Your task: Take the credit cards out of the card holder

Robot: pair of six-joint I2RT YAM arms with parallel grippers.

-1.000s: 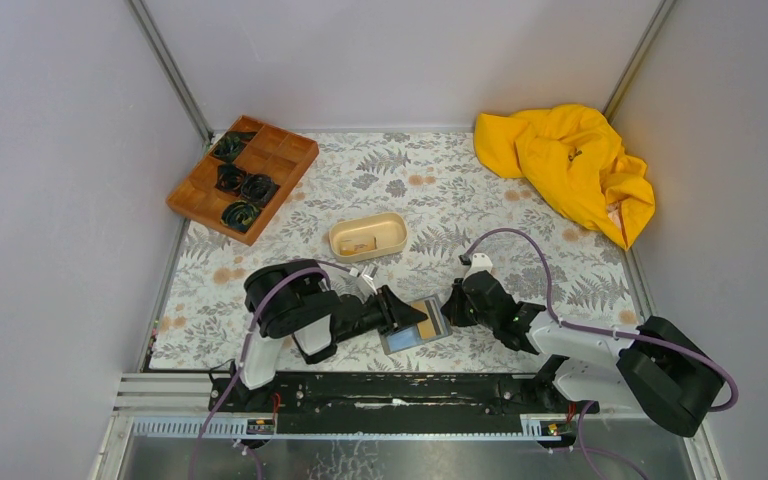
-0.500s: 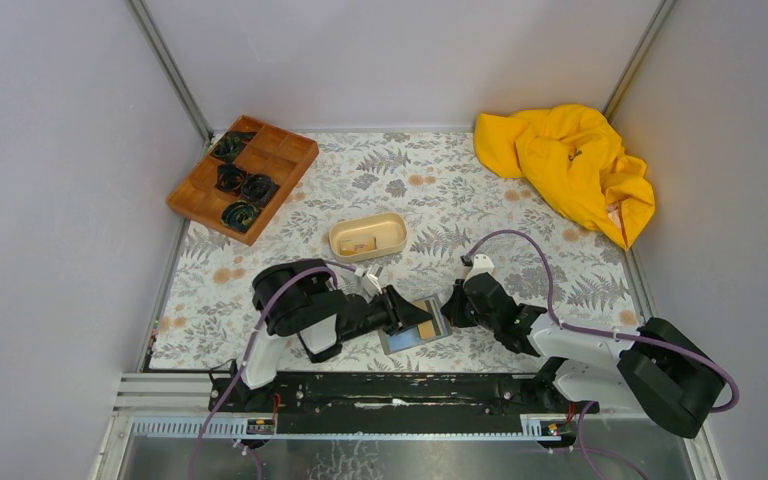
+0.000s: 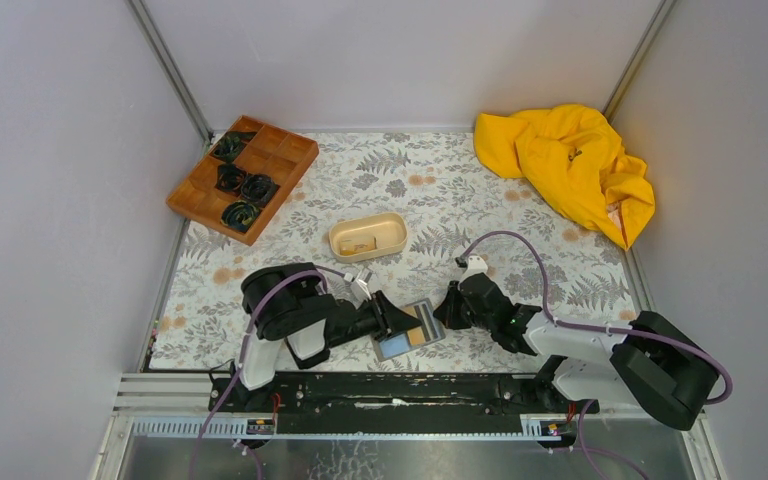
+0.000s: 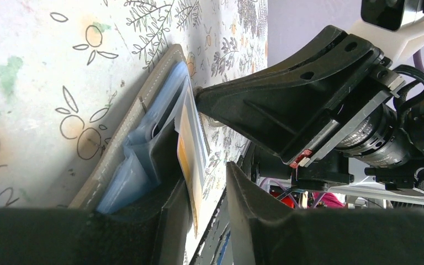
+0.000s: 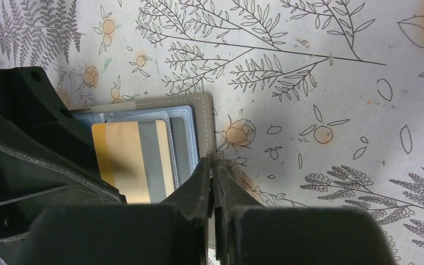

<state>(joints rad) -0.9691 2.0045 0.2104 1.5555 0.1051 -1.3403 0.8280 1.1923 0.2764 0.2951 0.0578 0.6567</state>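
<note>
Card holder lies open on the bench, between both arms. Right gripper, jaws closed, pins its edge. Left gripper, jaws narrowly parted, straddles the gold-and-grey credit card. It looks thin, stiff and slick: pinch the free end and slide it out flat.

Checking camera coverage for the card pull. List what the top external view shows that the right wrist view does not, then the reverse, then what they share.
Only top external: the brown compartment tray, the beige oval tray and the yellow cloth.

Only right wrist: the card holder's stitched rim and clear pockets.

Both: the holder lying on the floral table cover, a gold-and-grey card in it, the right gripper with its tips shut at the holder's edge, and the left gripper over its other side.
</note>
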